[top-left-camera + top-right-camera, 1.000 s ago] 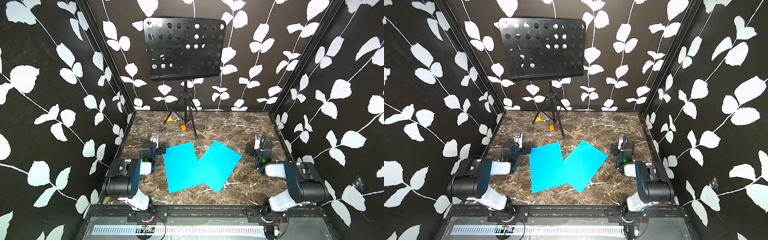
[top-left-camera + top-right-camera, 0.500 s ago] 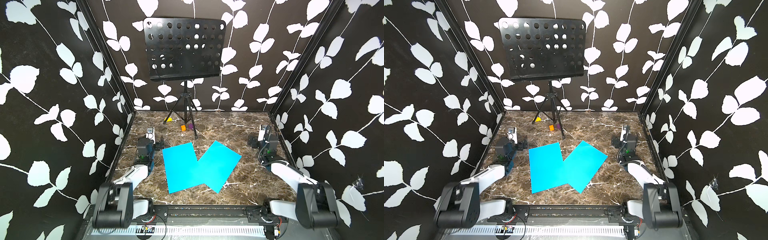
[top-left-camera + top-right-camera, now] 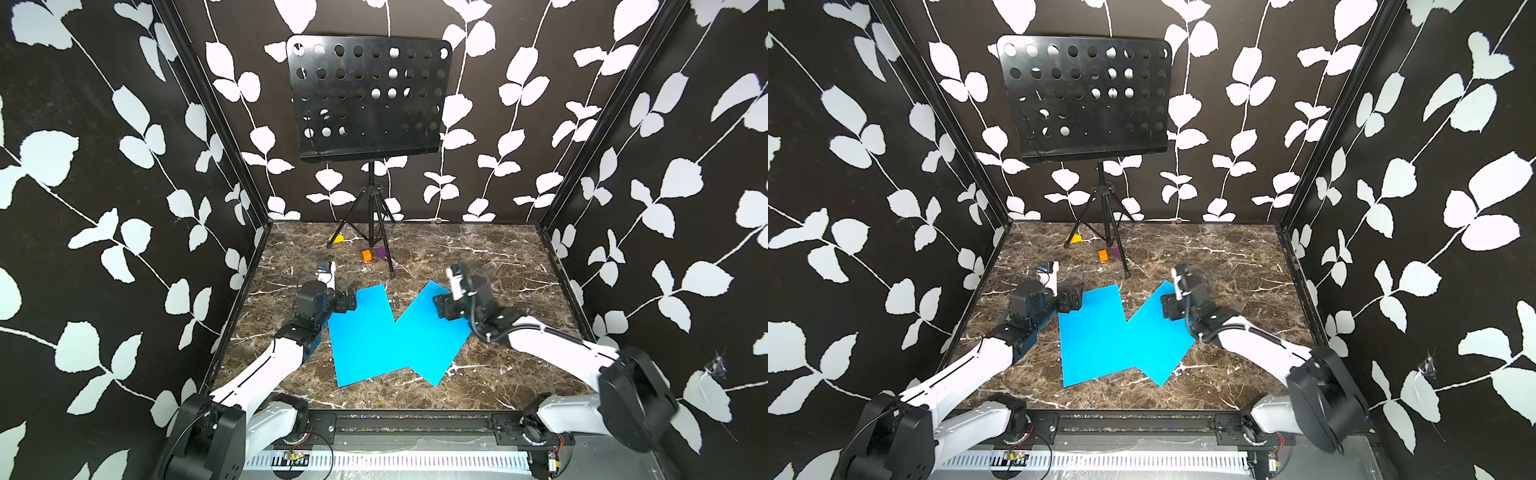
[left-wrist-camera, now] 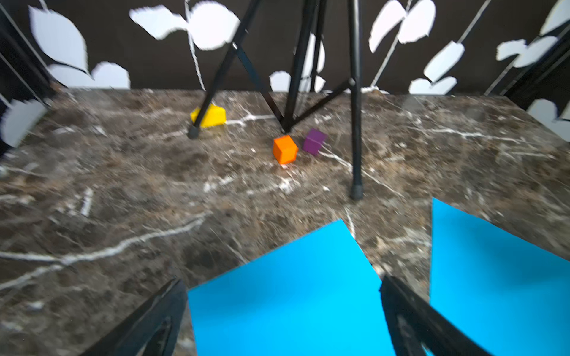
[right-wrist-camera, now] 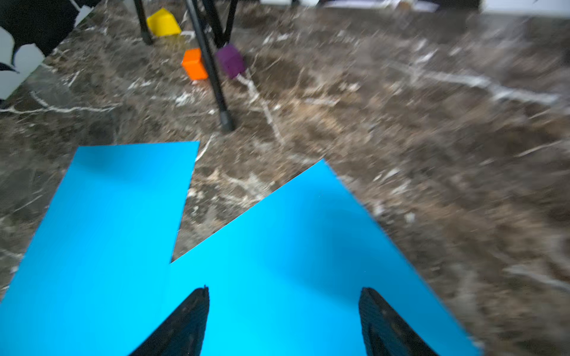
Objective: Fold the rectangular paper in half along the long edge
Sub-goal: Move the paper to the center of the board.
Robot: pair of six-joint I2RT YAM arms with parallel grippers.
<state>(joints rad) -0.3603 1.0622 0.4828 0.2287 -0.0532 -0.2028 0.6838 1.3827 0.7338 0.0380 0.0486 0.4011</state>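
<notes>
Two bright blue rectangular paper sheets lie flat and overlapping on the marble table, the left sheet [image 3: 359, 336] [image 3: 1090, 336] and the right sheet [image 3: 434, 332] [image 3: 1160, 332]. My left gripper [image 3: 350, 300] [image 4: 280, 279] hovers over the far left corner of the left sheet [image 4: 287, 296]. Its jaws are wide open with nothing between them. My right gripper [image 3: 443, 305] [image 5: 284, 288] hangs over the far part of the right sheet [image 5: 293, 246], near its far corner. It is open and somewhat narrower, and holds nothing.
A black music stand [image 3: 368, 97] stands at the back on a tripod, and one tripod leg's foot [image 3: 392, 275] is close to the sheets. A yellow block [image 3: 336, 239], an orange cube [image 3: 366, 255] and a purple cube [image 3: 381, 252] lie by the tripod.
Both arms have stretched forward and inward from the table's sides, so each gripper is now over a sheet. The right jaws have narrowed. The sheets have not moved.
</notes>
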